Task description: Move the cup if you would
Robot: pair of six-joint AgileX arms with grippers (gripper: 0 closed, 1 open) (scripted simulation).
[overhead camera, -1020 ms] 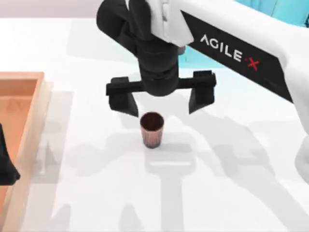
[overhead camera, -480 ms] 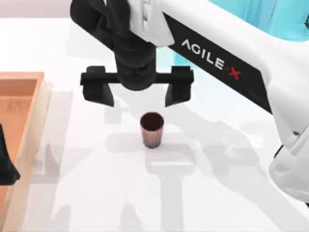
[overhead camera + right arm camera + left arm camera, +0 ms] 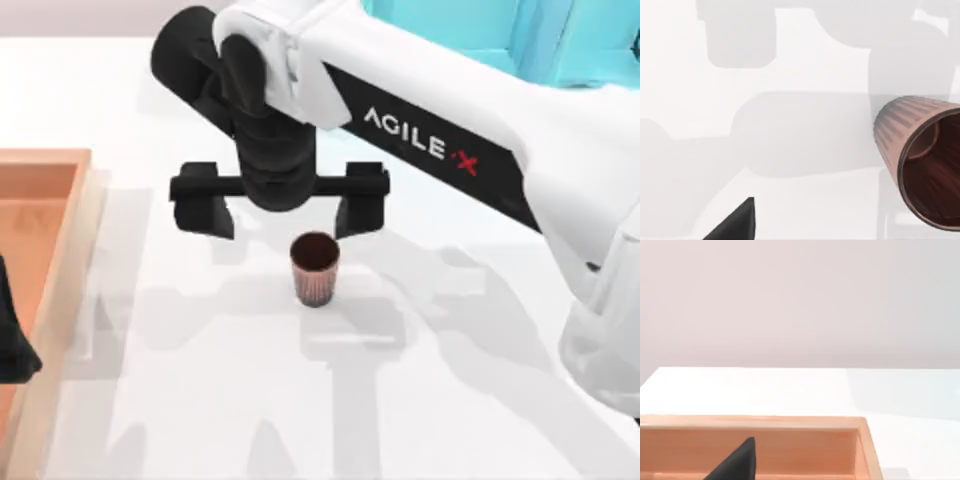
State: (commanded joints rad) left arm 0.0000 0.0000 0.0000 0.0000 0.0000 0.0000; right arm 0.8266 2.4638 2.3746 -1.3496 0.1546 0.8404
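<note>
A glossy white arm (image 3: 470,130) is filling the upper right of the top view, carrying a black stripe lettered "AGILE·X" in white with a red X. Its black wrist is ending in a gripper (image 3: 278,210): a flat crossbar with two blocky black fingers (image 3: 358,208).
</note>
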